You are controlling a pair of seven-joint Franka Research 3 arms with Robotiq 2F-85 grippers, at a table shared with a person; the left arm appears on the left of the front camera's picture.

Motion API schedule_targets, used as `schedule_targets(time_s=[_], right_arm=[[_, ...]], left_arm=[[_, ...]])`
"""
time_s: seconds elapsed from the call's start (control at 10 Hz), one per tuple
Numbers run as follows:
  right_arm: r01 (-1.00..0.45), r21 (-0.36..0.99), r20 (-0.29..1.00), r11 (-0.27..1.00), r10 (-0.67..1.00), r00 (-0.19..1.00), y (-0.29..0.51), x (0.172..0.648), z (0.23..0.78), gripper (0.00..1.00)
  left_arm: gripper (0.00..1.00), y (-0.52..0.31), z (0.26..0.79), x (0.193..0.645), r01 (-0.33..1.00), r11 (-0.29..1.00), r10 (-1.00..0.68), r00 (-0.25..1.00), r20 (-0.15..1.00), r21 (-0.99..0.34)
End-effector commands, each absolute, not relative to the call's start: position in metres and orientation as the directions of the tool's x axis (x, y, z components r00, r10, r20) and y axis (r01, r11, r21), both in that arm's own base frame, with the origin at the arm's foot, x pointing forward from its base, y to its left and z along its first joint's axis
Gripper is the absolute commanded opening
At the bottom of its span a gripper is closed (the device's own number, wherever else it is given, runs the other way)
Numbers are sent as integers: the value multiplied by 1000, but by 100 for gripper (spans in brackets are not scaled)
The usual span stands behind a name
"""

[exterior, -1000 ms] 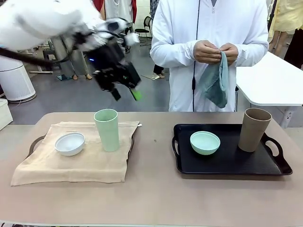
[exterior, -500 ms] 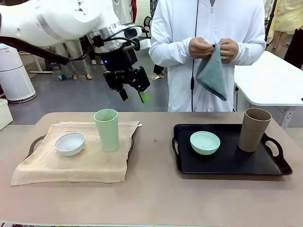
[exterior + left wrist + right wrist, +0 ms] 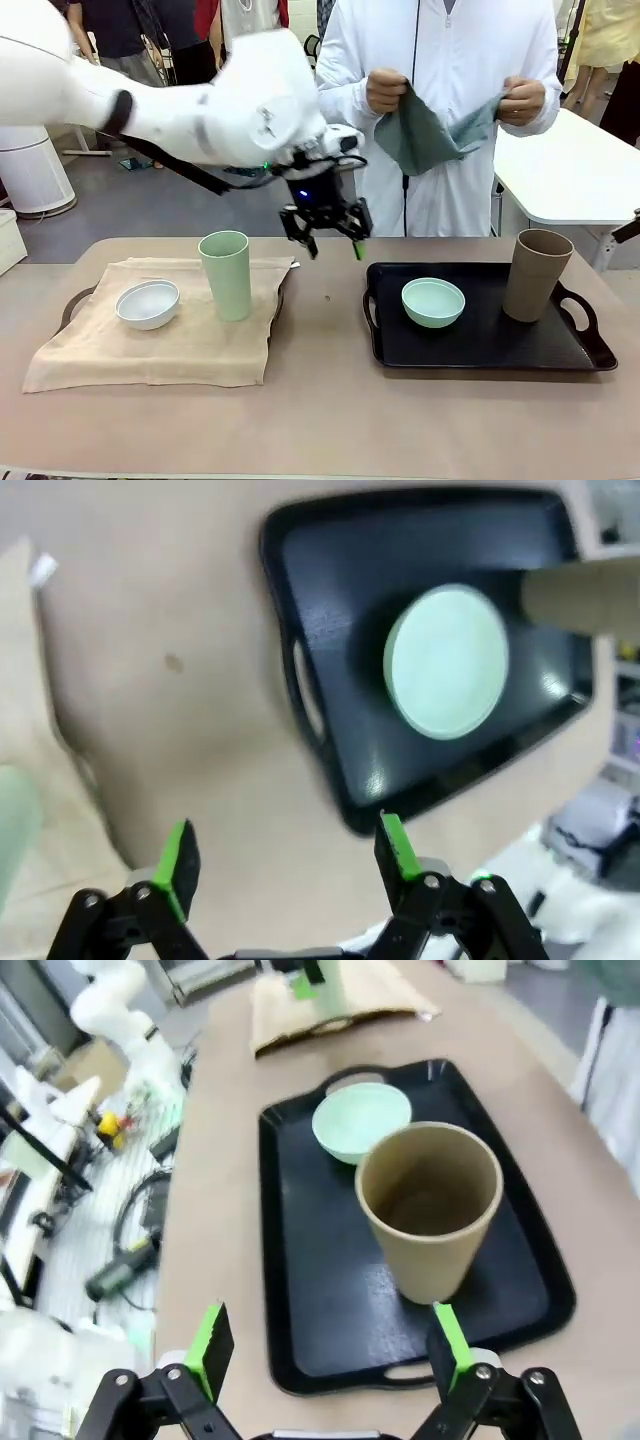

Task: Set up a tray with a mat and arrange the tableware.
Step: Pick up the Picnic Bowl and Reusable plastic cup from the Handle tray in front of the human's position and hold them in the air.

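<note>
Front cam looks across the beige table (image 3: 330,420) at the person (image 3: 440,190). Wrist cams look down from closer in; all three share the glossy black plastic tray (image 3: 330,610).

Shows left gripper (image 3: 335,248) spread wide, empty, above the table (image 3: 330,410); tall pale-green cup (image 3: 226,275) low to its left, small mint-green bowl (image 3: 433,302) on black tray (image 3: 480,345) low to its right.

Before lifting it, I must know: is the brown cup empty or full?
Empty. The right wrist view looks down into the upright brown cup and shows only its bare inside.
</note>
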State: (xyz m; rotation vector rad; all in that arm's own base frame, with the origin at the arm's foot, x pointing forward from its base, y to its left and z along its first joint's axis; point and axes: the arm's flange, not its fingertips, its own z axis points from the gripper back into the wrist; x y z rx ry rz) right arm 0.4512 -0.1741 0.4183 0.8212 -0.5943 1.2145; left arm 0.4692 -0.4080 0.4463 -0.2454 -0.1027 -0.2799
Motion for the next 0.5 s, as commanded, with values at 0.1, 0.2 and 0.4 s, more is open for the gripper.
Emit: schedule_targets(time_s=[0.1,0.2,0.4], right_arm=[[-965,227,779,131,571,261,-174,451,418,100],[-965,227,779,131,571,261,-174,451,418,100],[-970,206,801,127,548,242,-180,457,407,100]], left_arm=[[91,-408,446,469,285,932,-261,956,134,-225],[91,-408,446,469,285,932,-261,956,134,-225],[91,-408,446,469,285,932,-261,956,134,-225]])
